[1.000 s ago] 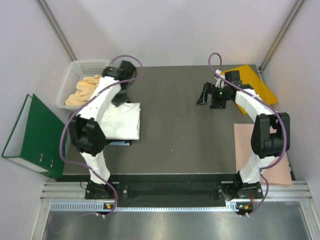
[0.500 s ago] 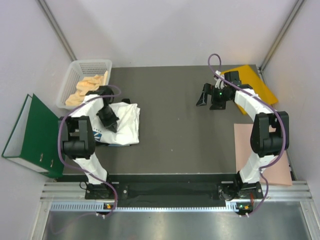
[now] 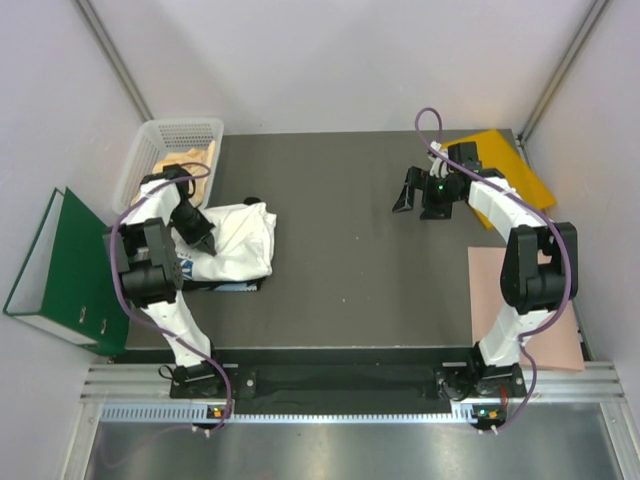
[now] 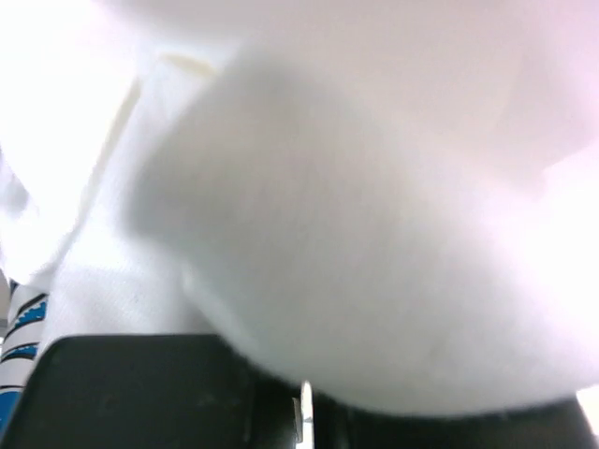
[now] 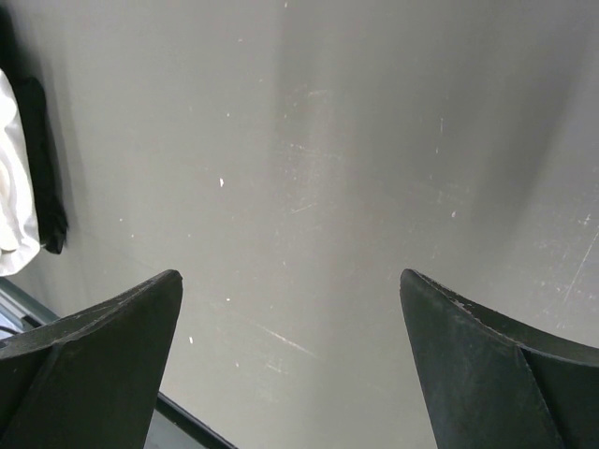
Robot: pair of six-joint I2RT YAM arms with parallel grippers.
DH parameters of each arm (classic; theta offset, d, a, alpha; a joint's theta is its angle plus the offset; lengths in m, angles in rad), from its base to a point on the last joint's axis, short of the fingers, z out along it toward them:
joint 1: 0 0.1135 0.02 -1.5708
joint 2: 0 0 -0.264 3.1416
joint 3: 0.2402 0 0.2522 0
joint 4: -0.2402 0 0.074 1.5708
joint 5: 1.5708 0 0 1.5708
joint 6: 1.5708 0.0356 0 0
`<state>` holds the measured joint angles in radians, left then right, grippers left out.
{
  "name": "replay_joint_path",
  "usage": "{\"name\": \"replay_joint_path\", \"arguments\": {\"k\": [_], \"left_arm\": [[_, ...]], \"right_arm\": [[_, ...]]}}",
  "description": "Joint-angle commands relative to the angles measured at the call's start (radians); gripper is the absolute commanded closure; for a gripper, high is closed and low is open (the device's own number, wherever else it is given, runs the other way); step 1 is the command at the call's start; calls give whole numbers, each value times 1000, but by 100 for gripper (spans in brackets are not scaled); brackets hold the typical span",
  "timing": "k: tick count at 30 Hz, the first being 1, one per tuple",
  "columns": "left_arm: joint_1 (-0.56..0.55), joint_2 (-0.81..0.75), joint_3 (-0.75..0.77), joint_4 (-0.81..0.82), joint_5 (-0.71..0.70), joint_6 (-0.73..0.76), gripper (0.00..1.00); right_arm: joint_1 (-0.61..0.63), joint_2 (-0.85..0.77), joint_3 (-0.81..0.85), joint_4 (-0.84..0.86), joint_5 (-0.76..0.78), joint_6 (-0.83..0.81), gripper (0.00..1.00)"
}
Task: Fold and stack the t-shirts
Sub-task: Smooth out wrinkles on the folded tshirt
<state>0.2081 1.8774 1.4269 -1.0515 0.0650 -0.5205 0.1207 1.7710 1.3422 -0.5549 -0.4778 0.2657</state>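
At the surface's left edge the white t-shirt [image 3: 245, 235] lies bunched, the black t-shirt [image 5: 42, 168] edging out beside it. My left gripper [image 3: 203, 240] is buried in the cloth, its jaws shut. Farther right, my right gripper [image 5: 290, 277] hovers with jaws wide and empty, presumably parked clear.

Left wrist view blocked by blurred cloth; black shirt mostly covered.

In the left wrist view the white t-shirt [image 4: 356, 234] is seen only as a close blur. The fingers are buried in it, and the left gripper [image 3: 203, 240] is shut. The black t-shirt [image 5: 42, 168] is covered save for a thin dark strip, cut off at the left edge of the right wrist view. The orange-yellow envelope [image 3: 530, 175] and the pink paper sheet [image 3: 480, 280] are partly hidden by the right arm.
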Motion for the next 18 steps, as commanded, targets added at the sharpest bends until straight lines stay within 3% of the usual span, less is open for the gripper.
{"name": "replay_joint_path", "arguments": {"k": [1, 6, 9, 12, 18], "left_arm": [[14, 14, 58, 97, -73, 66, 100], [-102, -248, 35, 244, 48, 66, 100], [-191, -296, 40, 303, 56, 44, 100], [-280, -246, 107, 308, 56, 34, 100], [-368, 79, 348, 237, -22, 30, 100]], "right_arm": [[13, -31, -5, 44, 16, 7, 0], [16, -35, 3, 43, 25, 10, 0], [17, -25, 14, 44, 27, 12, 0], [16, -19, 20, 47, 27, 12, 1], [17, -10, 6, 49, 30, 6, 0]]}}
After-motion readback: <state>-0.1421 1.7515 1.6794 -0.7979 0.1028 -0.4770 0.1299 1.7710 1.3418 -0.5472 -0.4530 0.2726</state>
